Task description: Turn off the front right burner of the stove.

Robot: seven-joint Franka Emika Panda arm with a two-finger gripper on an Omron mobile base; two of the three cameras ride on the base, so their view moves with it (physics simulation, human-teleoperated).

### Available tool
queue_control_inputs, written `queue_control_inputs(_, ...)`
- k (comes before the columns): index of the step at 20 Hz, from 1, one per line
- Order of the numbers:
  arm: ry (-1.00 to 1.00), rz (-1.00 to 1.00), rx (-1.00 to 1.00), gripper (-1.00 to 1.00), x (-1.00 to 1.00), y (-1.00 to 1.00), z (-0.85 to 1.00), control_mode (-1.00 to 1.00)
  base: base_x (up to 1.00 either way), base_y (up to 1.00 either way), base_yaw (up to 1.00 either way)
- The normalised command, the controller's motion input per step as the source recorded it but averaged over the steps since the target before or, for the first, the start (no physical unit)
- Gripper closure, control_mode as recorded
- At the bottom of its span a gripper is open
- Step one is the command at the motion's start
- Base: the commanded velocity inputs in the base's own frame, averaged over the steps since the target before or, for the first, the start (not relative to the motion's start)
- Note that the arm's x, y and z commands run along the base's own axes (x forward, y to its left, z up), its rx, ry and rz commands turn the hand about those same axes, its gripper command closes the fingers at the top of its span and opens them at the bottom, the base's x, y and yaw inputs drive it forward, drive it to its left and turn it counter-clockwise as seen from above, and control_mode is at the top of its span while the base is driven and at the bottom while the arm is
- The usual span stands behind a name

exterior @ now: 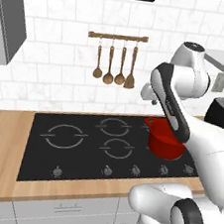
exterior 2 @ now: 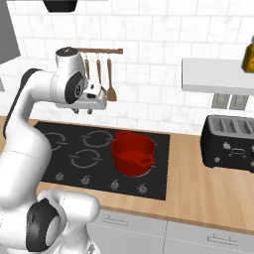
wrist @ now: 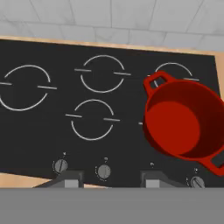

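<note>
The stove [exterior: 78, 154] is a wide black glass cooktop set into a wooden counter, with grey ring marks and a row of small grey knobs [exterior: 135, 170] along its front edge. A red pot [wrist: 183, 120] with two handles covers the front right burner. The rightmost knob [wrist: 197, 181] sits just in front of the pot. My gripper [wrist: 109, 181] hangs high above the front of the cooktop, open and holding nothing, and points down at the knob row. It also shows under the white hand [exterior 2: 83, 110], well above the glass.
A black toaster [exterior 2: 230, 141] stands on the counter to the right of the stove. A rack of wooden utensils [exterior: 115, 59] hangs on the tiled wall behind. A grey shelf [exterior 2: 218, 74] juts out at the upper right.
</note>
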Motion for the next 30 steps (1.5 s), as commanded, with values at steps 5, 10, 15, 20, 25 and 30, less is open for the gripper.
queue_control_inputs(5, 0.0, -0.01, 0.01, -1.0, -0.52, -0.5, -0.27, -1.0, 0.0, 0.0, 0.0)
queue_control_inputs(10, 0.0, -0.03, 0.03, -1.0, -0.96, -0.99, -0.51, -1.0, 0.0, 0.0, 0.0)
queue_control_inputs(15, 0.0, -0.01, 0.0, -1.0, -1.0, -0.84, -0.45, -1.0, 0.0, 0.0, 0.0)
queue_control_inputs(20, 0.0, -0.04, 0.01, -1.0, -0.92, -0.87, -0.33, -1.0, 0.0, 0.0, 0.0)
queue_control_inputs(25, 0.0, -0.06, 0.0, -1.0, -0.39, -0.96, -0.46, -1.0, 0.0, 0.0, 0.0)
queue_control_inputs(30, 0.0, 0.02, -0.02, -1.0, 0.23, -0.25, -0.35, -1.0, 0.0, 0.0, 0.0)
